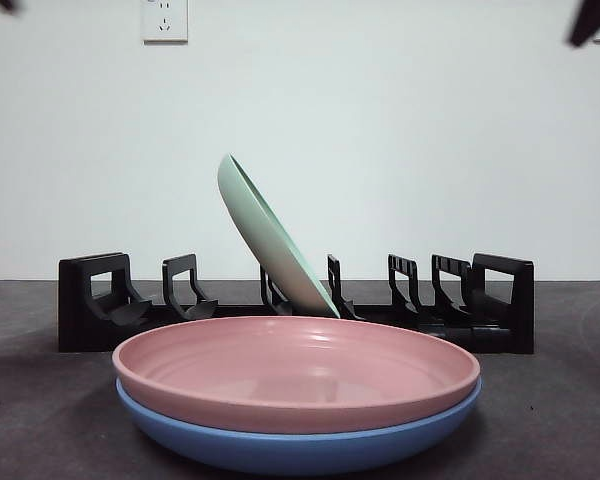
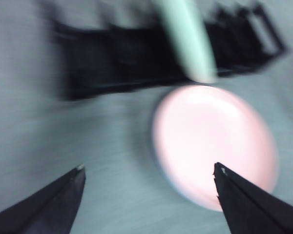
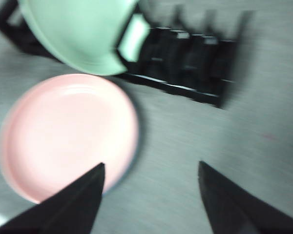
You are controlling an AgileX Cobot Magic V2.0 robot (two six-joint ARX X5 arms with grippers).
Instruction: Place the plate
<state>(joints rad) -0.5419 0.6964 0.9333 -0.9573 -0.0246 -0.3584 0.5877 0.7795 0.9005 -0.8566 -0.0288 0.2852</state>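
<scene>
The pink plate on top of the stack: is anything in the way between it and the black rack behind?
Nothing visible blocks the path. The pink plate lies on the blue plate, just in front of the black rack. A green plate already leans in a middle slot; slots either side appear free.

Sharp front view, blurred wrist views

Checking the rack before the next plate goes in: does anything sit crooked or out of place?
The green plate leans steeply in the black rack, not upright. The pink plate lies stacked on the blue plate, level.
</scene>
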